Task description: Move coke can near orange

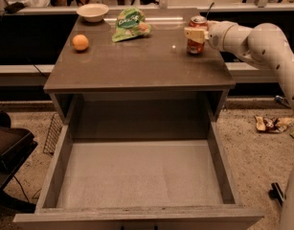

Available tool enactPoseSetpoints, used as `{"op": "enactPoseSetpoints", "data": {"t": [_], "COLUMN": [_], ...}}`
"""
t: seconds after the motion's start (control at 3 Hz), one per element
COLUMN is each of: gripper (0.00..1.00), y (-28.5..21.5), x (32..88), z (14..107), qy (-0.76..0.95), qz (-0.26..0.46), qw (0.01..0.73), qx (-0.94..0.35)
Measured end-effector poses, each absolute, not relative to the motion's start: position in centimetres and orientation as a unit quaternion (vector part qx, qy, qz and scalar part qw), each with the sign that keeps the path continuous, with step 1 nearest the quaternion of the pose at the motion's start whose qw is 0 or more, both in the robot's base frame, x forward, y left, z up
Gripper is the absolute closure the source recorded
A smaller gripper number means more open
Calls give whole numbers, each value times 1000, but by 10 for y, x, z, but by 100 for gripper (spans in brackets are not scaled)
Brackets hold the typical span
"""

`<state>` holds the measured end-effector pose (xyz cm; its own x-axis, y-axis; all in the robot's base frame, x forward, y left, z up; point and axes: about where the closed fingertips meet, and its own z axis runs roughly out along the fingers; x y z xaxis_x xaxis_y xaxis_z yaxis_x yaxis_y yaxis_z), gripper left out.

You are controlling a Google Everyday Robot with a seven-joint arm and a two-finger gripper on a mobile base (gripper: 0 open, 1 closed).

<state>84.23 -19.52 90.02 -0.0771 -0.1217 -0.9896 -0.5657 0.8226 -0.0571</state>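
The red coke can (198,46) stands upright at the right rear of the brown tabletop (137,63). My gripper (196,34) reaches in from the right, and its pale fingers (194,33) wrap around the can's upper half. The can's base seems to touch the table. The orange (80,42) lies at the left rear of the tabletop, far to the left of the can and gripper.
A green snack bag (129,25) lies between the orange and the can at the back. A white bowl (93,12) stands at the rear left corner. A large open drawer (139,176) juts out below the tabletop. Litter (271,124) lies on the floor at right.
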Motion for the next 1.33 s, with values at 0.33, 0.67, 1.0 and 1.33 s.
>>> {"op": "enactPoseSetpoints", "data": {"t": [0.33,0.67,1.0,1.33], "gripper": [100,100,100,100], "y": [-175,-147,-99,-54], "x": [835,814,773,746], "z": [928,960,983,987], "qy": [700,685,670,654], "qz": [184,204,248,295], "qw": [637,638,633,625], "qx": [-267,-285,-298,-308]}}
